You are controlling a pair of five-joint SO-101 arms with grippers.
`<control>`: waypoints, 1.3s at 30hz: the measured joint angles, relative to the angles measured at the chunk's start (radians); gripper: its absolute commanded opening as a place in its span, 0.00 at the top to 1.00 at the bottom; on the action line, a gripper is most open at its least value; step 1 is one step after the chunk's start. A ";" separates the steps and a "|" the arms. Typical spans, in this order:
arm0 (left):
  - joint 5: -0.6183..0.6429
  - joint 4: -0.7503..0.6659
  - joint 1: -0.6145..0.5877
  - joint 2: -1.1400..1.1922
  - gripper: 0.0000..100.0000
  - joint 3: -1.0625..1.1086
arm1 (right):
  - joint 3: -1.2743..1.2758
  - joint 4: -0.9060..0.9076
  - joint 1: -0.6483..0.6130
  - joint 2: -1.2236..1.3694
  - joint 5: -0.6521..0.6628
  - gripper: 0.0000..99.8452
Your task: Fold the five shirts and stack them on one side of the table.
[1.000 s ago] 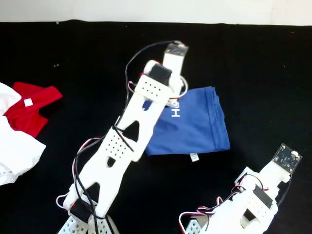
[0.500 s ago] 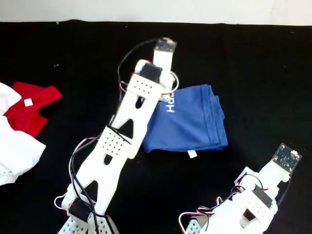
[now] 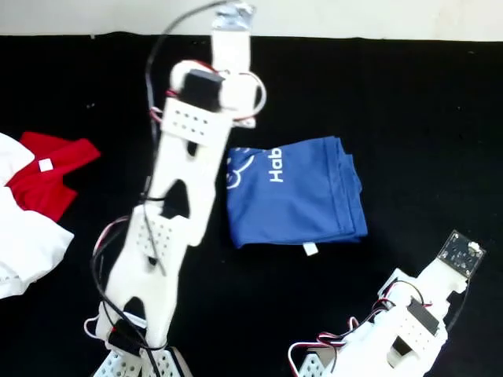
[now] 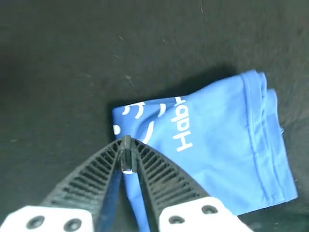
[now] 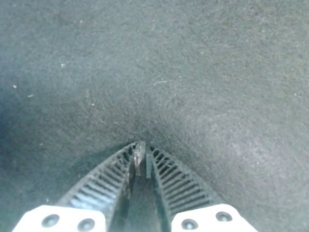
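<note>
A folded blue shirt (image 3: 299,200) lies flat near the middle of the black table (image 3: 416,102), a rough rectangle with its white print (image 3: 275,165) at the end turned towards the left arm (image 3: 177,196) and a small white tag (image 3: 311,250) poking out from its near edge. The left arm stretches from the near edge of the table up past the printed end of the shirt, its wrist over the far part of the table by the pale wall (image 3: 377,16). In the left wrist view the left gripper (image 4: 126,155) has its jaws pressed together with nothing between the tips, and they sit in line with the printed corner of the blue shirt (image 4: 222,145); a strip of blue shows through the gap lower down between the fingers (image 4: 159,179), with the dark table (image 4: 72,58) beyond. The right arm (image 3: 409,330) is tucked at the near right corner, well apart from the shirt. Its right gripper (image 5: 140,162) also has its jaws closed tip to tip, holding nothing, and points at bare black table (image 5: 203,72). At the left side of the table a crumpled red shirt (image 3: 51,177) lies touching a bunched white shirt (image 3: 23,239), both well apart from the blue one.
</note>
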 measured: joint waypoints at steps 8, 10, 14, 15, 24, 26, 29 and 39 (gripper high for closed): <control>0.000 -0.002 -0.072 -0.385 0.99 0.701 | -0.002 0.012 -0.060 0.000 0.075 0.99; 0.000 -0.034 -0.114 -0.463 0.99 0.922 | -0.005 0.038 -0.104 -0.002 0.147 0.99; 0.000 -0.195 -0.216 -0.609 0.99 1.330 | -0.006 0.054 -0.126 -0.003 0.193 0.99; 0.000 -0.242 -0.236 -0.652 0.99 1.422 | -0.008 0.057 -0.126 -0.003 0.195 0.99; 0.002 -0.672 -0.285 -1.091 0.99 2.200 | -0.143 0.218 -0.150 0.002 0.207 0.99; 0.002 -0.786 -0.313 -1.157 0.99 2.348 | -0.259 0.311 -0.160 0.002 0.207 0.99; 0.002 -0.919 -0.368 -1.198 0.99 2.521 | -0.450 0.445 -0.176 0.002 0.170 0.98; 0.005 -1.051 -0.434 -1.249 0.99 2.668 | -0.740 0.526 -0.508 0.009 0.080 0.69</control>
